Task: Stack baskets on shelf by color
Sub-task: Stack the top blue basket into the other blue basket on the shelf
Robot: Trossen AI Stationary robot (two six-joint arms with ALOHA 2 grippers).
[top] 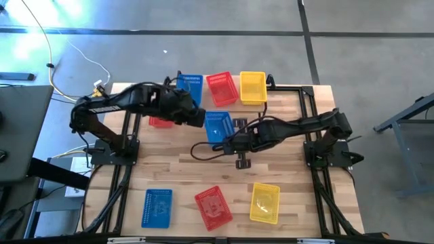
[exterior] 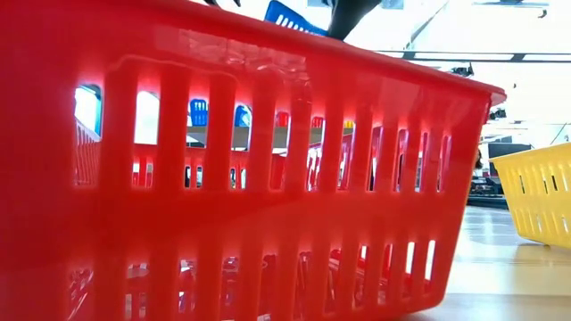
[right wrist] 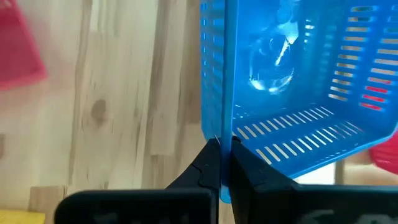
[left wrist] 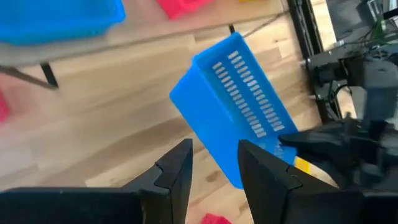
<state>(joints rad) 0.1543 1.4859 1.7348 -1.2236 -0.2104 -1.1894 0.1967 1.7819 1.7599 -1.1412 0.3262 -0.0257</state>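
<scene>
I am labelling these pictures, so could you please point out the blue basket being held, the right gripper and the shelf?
blue basket (right wrist: 298, 93), right wrist view, inner floor.
right gripper (right wrist: 221, 163), right wrist view, fingertips on the basket's rim.
shelf (left wrist: 124, 42), left wrist view, front edge.

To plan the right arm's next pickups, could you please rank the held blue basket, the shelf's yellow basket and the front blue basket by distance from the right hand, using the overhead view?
1. Held blue basket: pinched in the right hand, mid-table.
2. Yellow basket: on the shelf, far edge.
3. Front blue basket: near edge, left side.
</scene>
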